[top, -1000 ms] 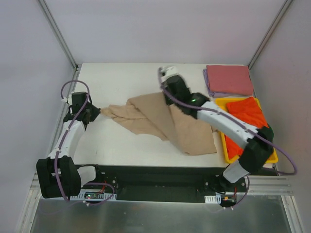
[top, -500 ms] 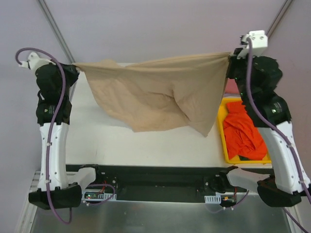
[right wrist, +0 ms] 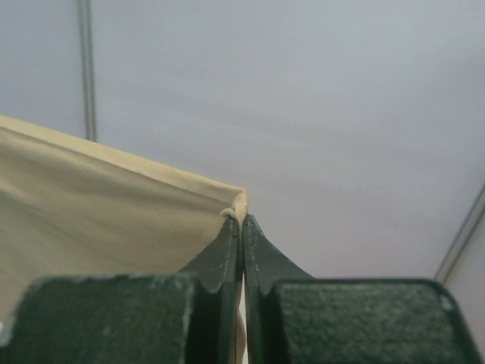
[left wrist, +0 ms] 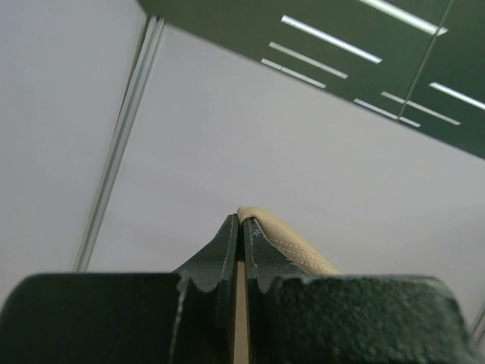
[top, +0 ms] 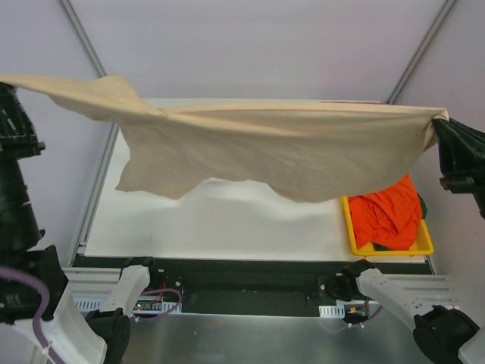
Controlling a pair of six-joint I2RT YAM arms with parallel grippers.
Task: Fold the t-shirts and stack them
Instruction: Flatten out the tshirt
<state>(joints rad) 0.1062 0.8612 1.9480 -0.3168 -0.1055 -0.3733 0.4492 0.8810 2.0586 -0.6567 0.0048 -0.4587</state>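
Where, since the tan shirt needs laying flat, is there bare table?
The white table shows bare from its left edge to the yellow tray, below the hanging tan shirt. The tray is crowded with the orange shirt. The far side is hidden.

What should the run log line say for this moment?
tan t-shirt: stretched aloft | left hand: shut on it | right hand: shut on it | orange-red t-shirt: in yellow tray

1. Top external: fixed, high and behind the arm bases, looks down and forward over the whole table [top: 227, 220]; wide, distant.
2. Left wrist: just behind the left gripper [left wrist: 239, 221], tilted up at the wall [left wrist: 265, 144]; very close.
3. Right wrist: same setup behind the right gripper [right wrist: 241, 220], also facing up.
4. Shared: the tan t-shirt [top: 288, 152]. The top view gets its full span, each wrist view only its pinched corner.
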